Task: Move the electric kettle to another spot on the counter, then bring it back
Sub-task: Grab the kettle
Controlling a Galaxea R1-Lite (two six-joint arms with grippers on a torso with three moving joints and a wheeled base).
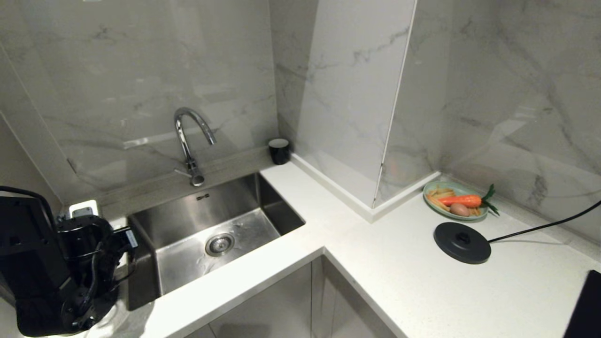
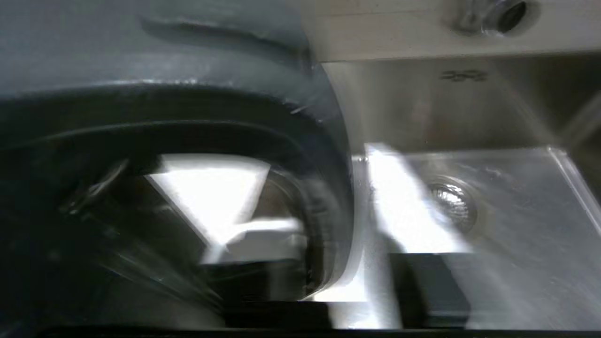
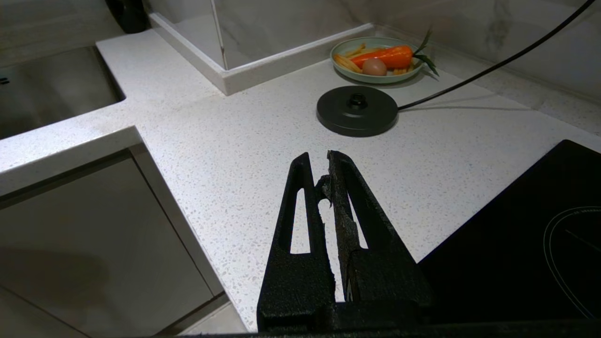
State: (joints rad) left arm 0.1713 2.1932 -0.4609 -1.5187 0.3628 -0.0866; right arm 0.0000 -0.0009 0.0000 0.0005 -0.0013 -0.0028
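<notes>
Black and glossy, the electric kettle (image 1: 28,253) stands at the far left of the head view, on the strip of desk (image 1: 399,272) left of the sink (image 1: 183,263). The left claw (image 1: 70,239) is pressed in against its right side, with the wrist and its cables just behind. The left wrist view shows the kettle only as a blurred dark curve up close, so I cannot tell whether that claw is gripping it or not. A white part of the left arm shows just behind the kettle.

The steel sink lies directly to the right, and the curved tap (image 1: 190,141) rises behind it. A small black cup (image 1: 279,150) stands in the corner by the low white upstand (image 1: 338,188).

Past the corner, a green plate (image 1: 429,190) holding a carrot (image 1: 462,201) sits against the wall. The round black base disc (image 1: 462,241) lies just in front of it, bare, with its cord (image 1: 544,226) trailing off right. A black hob (image 1: 587,305) fills the far right corner. The right claw (image 3: 324,159) hangs above the desk well short of the disc, closed on nothing.
</notes>
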